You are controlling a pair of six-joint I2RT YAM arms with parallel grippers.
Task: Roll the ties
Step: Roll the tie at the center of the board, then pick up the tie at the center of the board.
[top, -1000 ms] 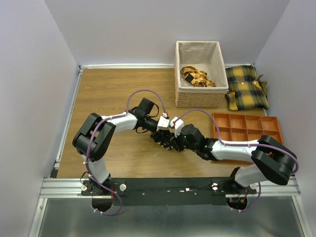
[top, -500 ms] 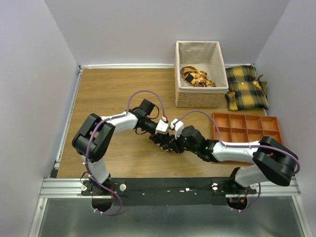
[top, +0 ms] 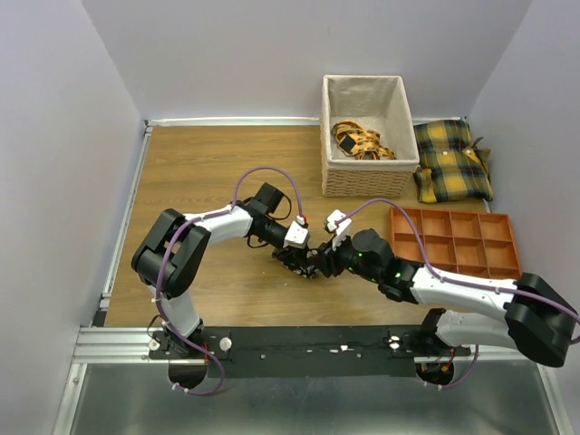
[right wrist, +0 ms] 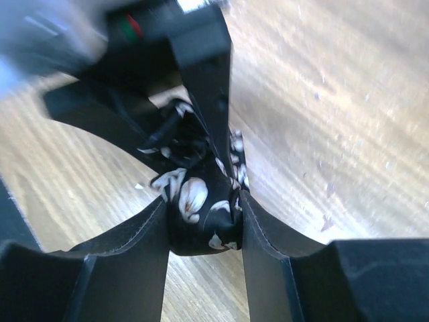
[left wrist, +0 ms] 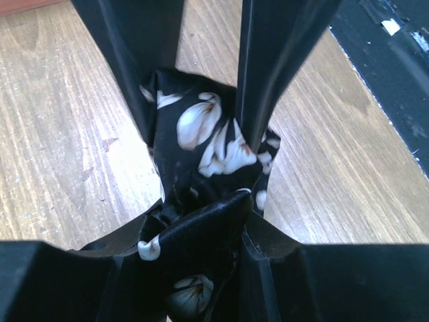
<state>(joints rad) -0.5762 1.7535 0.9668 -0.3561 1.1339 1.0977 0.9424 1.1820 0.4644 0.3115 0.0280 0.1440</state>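
One of the ties, black with white flowers, is bunched into a small coil (top: 304, 262) above the wooden table between both grippers. My left gripper (top: 294, 256) comes from the left and is shut on the tie (left wrist: 201, 134); fabric fills the gap between its jaws (left wrist: 198, 235). My right gripper (top: 320, 262) comes from the right. Its two fingers (right wrist: 202, 215) are opening at both sides of the coil (right wrist: 198, 198). The right fingers (left wrist: 275, 60) stand upright in the left wrist view. A left finger (right wrist: 208, 80) shows in the right wrist view.
A woven basket (top: 370, 181) at the back right holds yellow patterned fabric (top: 362, 142). Yellow-and-black plaid cushions (top: 451, 160) lie beside it. An orange compartment tray (top: 395, 237) sits right of the grippers. A black rail (top: 308, 349) runs along the near edge.
The right arm has swung out to the right and its wrist has lifted back; its jaws have widened round the coil. The left gripper has shifted slightly left, still holding the tie.
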